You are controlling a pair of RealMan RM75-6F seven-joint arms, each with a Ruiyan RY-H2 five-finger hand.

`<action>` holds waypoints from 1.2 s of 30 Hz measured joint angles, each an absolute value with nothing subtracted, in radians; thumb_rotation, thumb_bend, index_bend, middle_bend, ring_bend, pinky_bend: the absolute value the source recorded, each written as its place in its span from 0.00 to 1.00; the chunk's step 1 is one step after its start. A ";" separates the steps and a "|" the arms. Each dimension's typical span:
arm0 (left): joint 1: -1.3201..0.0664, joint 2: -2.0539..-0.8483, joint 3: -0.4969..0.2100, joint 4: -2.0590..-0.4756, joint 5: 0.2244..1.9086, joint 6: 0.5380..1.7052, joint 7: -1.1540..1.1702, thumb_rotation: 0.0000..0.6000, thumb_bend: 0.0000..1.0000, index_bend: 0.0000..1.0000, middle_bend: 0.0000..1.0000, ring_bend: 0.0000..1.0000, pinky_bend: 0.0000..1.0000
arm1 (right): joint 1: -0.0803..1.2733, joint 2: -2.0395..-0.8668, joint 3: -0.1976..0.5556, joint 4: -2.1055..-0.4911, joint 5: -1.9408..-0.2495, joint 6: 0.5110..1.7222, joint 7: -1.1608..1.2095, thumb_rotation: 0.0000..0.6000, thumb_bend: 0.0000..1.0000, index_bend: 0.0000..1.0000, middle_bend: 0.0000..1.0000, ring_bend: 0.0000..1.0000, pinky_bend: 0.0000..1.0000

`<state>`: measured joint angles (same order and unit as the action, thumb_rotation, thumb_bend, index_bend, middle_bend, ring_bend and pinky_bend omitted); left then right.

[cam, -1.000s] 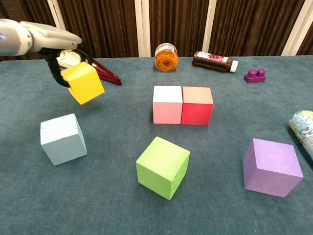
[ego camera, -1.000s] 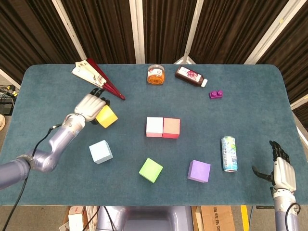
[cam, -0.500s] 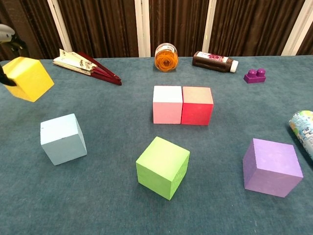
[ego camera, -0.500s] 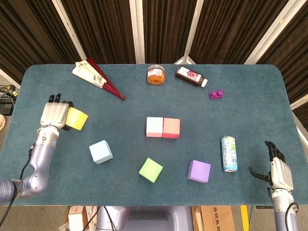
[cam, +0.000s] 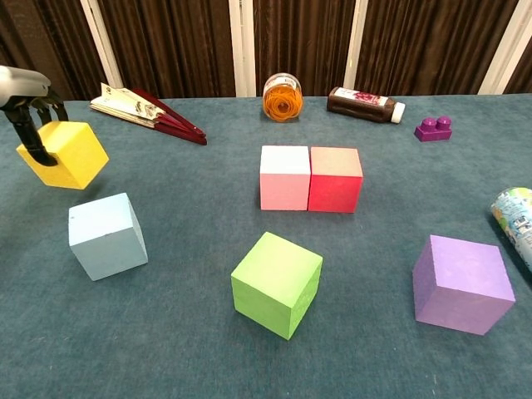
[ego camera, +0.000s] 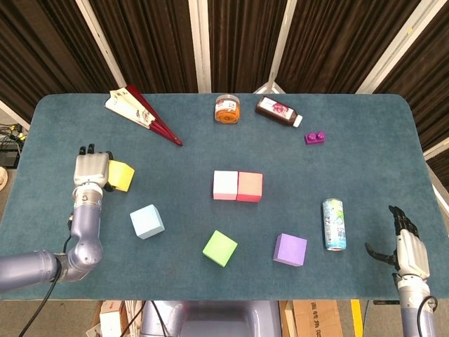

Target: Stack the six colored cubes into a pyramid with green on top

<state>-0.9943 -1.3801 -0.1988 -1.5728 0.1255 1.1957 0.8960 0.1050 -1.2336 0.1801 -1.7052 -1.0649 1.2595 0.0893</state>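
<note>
A: What's different from a second ago?

B: The left robot hand (ego camera: 91, 170) has swung the yellow cube (cam: 63, 155) away from the pink cube (ego camera: 225, 184) and red cube (ego camera: 250, 186), out towards the bench (ego camera: 365, 154) edge, then drifted back in a little. It holds the cube off the cloth, fingers clamped on its near and far sides.

A: So no progress on the pyramid?

B: I'd say not: only two base cubes touch. Yellow is now well off to their left.

A: And the rest?

B: The light blue cube (ego camera: 146, 221) sits just below the left robot hand; the green cube (ego camera: 219, 248) and purple cube (ego camera: 290, 249) lie farther right, apart. The right robot hand (ego camera: 408, 249) hangs at the bench's near corner, fingers spread, holding nothing.

A: How does yellow look?

B: Plain, matte, tilted on a corner.
</note>
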 measured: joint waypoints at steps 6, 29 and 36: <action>-1.021 -1.434 -0.255 -1.524 0.061 1.209 0.928 1.00 0.26 0.24 0.30 0.00 0.00 | 0.106 -1.235 0.181 -1.705 -1.065 1.257 0.089 1.00 0.27 0.03 0.03 0.00 0.00; -1.062 -1.364 -0.314 -1.626 -0.073 1.221 1.107 1.00 0.26 0.02 0.06 0.00 0.00 | 0.109 -1.233 0.179 -1.708 -1.064 1.250 0.082 1.00 0.27 0.03 0.03 0.00 0.00; -1.033 -1.273 -0.259 -1.718 0.109 1.208 1.104 1.00 0.26 0.02 0.06 0.00 0.00 | 0.109 -1.233 0.179 -1.713 -1.055 1.251 0.070 1.00 0.27 0.03 0.03 0.00 0.00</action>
<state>-1.0334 -1.2728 -0.2594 -1.7178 0.1088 1.2079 1.1041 0.1089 -1.2334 0.1795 -1.7134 -1.0548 1.2514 0.0698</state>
